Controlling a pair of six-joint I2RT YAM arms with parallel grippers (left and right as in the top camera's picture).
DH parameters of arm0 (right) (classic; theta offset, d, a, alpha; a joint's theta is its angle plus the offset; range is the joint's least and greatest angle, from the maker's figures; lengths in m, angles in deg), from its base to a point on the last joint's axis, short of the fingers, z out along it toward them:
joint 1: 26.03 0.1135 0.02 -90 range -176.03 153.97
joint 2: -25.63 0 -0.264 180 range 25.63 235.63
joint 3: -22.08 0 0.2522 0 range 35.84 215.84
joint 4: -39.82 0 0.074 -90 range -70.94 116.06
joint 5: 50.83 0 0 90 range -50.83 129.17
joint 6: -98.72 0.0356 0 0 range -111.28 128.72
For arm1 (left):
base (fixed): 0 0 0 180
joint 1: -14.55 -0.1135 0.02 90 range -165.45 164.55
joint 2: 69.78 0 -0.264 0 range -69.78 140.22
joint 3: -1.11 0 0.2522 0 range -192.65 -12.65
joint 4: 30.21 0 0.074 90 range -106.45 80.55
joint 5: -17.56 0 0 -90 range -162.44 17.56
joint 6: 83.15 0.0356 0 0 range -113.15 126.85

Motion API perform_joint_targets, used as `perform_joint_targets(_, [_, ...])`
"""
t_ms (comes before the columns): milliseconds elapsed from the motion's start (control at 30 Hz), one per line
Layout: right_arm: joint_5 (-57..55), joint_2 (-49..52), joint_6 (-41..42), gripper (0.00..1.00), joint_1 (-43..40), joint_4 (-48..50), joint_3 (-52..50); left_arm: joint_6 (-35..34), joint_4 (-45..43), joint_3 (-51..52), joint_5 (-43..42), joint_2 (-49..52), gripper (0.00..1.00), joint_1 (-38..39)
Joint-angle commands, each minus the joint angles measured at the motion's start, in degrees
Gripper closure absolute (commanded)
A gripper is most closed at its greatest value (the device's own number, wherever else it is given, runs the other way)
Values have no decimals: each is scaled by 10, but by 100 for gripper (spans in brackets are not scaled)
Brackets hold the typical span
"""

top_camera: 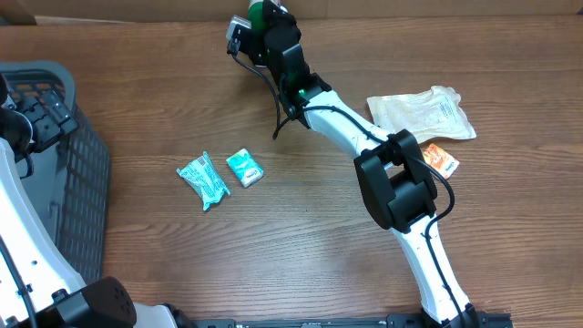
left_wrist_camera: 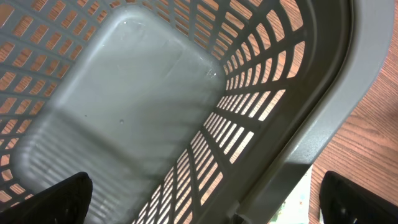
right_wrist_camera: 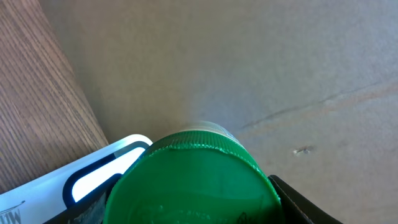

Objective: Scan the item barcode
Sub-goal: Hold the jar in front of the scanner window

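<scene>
Within the half-closed grip of the right hand (top_camera: 261,15), a green-capped, white-labelled item (right_wrist_camera: 196,180)

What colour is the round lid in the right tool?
The lid is green, clearest in the right wrist view.

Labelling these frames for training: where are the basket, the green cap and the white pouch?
basket (left_wrist_camera: 326,124), left wrist view, grey rim.
green cap (right_wrist_camera: 199,180), right wrist view, top face.
white pouch (top_camera: 424,114), overhead view, middle.
</scene>
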Motion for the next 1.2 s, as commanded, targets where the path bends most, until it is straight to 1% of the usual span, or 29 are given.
perform_joint_targets(0, [3, 6, -10, 77, -7, 11, 8, -4, 0, -4, -2, 2, 0, -1])
perform_joint_targets(267, [3, 9, -10, 77, -7, 9, 8, -4, 0, -4, -2, 2, 1, -1])
perform_joint_targets(367, [-8, 6, -7, 80, -2, 9, 8, -4, 0, -4, -2, 2, 1, -1])
perform_joint_targets(467, [-16, -10, 33, 80, 6, 2, 8, -4, 0, -4, -2, 2, 1, -1])
perform_joint_targets(600, [-24, -54, 96, 82, 12, -66, 8, -4, 0, -4, -2, 2, 0, -1])
perform_joint_targets(700, [-49, -105, 150, 83, 23, -155, 8, -4, 0, -4, -2, 2, 0, -1])
perform_joint_targets(767, [-61, -133, 189, 83, 32, -211, 8, -4, 0, -4, -2, 2, 1, -1])
perform_joint_targets(800, [-63, -161, 236, 83, 40, -271, 8, -4, 0, -4, -2, 2, 0, -1])
perform_joint_targets(900, [-63, -206, 356, 85, 51, -372, 8, -4, 0, -4, -2, 2, 0, -1])
perform_joint_targets(967, [-55, -232, 451, 85, 56, -434, 8, -4, 0, -4, -2, 2, 0, -1])
perform_joint_targets(1033, [-10, -255, 540, 85, 56, -504, 8, -4, 0, -4, -2, 2, 0, -1])
perform_joint_targets(1167, [118, -274, 644, 85, 50, -643, 8, -4, 0, -4, -2, 2, 0, -1])
